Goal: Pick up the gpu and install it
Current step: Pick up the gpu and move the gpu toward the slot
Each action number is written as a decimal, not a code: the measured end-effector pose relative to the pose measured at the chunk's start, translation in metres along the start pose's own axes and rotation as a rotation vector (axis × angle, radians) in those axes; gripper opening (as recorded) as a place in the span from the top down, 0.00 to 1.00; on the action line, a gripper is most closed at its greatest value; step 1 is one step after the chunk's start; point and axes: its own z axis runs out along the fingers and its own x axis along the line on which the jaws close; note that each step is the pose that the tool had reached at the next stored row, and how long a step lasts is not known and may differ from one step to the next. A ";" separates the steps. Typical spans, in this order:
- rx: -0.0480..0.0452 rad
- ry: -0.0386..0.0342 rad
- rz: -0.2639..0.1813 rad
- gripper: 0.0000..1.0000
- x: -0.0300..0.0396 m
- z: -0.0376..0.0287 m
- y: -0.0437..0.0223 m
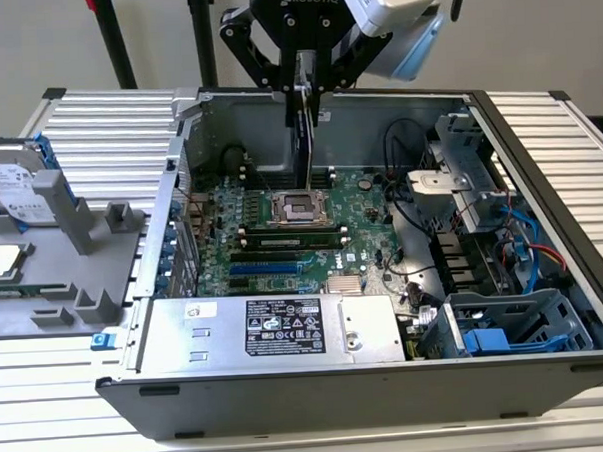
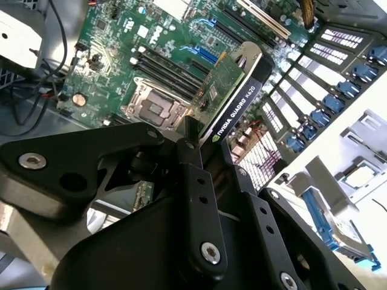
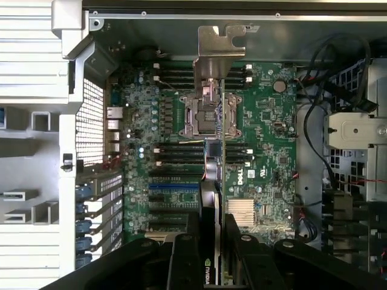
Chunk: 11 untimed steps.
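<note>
Ribbed aluminium table (image 1: 107, 124) supports the open computer case (image 1: 176, 337), laid on its side so that I reach the motherboard (image 1: 365, 198) from above. The gripper (image 1: 303, 104) has its jaws clenched on the gpu (image 1: 304, 146). The card hangs edge-on over the CPU socket (image 1: 298, 208), bracket (image 3: 221, 42) end farthest from the jaws. I judge it not yet seated.
</note>
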 end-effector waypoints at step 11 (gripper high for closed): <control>0.0000 0.0000 0.000 1.00 -0.0005 0.0000 0.0000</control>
